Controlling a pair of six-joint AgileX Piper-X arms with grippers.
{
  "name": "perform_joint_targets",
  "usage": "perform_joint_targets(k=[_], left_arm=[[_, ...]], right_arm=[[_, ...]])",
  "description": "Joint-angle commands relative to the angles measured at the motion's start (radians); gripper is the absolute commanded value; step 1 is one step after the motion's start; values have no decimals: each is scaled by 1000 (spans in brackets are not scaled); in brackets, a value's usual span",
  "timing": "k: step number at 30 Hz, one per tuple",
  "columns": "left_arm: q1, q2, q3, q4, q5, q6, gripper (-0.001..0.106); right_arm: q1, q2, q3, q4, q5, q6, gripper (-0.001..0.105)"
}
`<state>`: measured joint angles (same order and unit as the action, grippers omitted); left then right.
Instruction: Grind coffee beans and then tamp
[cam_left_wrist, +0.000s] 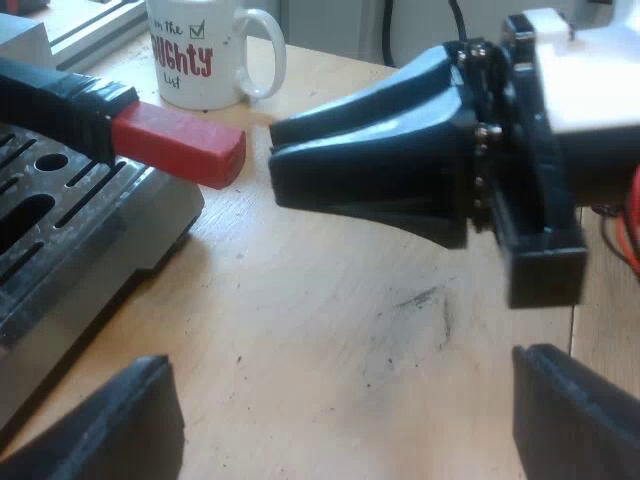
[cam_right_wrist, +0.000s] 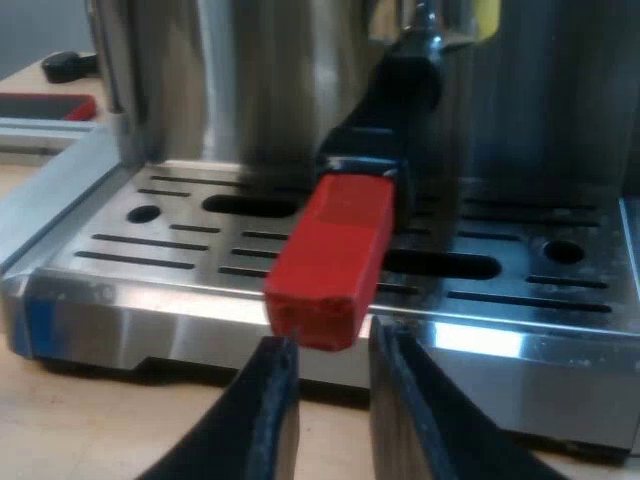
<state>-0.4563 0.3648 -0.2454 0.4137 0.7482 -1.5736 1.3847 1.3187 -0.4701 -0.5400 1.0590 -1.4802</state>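
Holder locked in espresso machine front, red handle end over drip tray. Right gripper jaws narrowly apart, empty; red end just beside, at their 12 o'clock. Left gripper jaws wide apart, empty.

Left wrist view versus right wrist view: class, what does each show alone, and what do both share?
Left wrist view adds the white mug with red lettering and the open left gripper over the wooden table. Right wrist view adds the espresso machine's steel front. Both share the dark handle's red end, the slotted metal drip tray and the right gripper close to it.
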Motion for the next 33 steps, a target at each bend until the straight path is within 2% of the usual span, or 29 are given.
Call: perform_joint_targets(k=[1,4,10,21,24,27,33], left_arm=[[-2,-5,-3,-15,13,3,71],[-2,-5,-3,-15,13,3,71],[-2,-5,-3,-15,13,3,71],[-2,-5,-3,-15,13,3,71],[-2,-5,-3,-15,13,3,71],[-2,-5,-3,-15,13,3,71],[-2,-5,-3,-15,13,3,71]], right_arm=[[-33,0,-4,-4,-34,-5,22],[-52,0,-4,-4,-76,-13,22],[-59,0,-4,-2,-68,-68,22],[-125,0,-4,-20,-33,-74,22],[-125,0,-4,-53,16,-106,22],[-125,0,-4,-94,60,-171,22],[-125,0,-4,-107,67,-185,22]])
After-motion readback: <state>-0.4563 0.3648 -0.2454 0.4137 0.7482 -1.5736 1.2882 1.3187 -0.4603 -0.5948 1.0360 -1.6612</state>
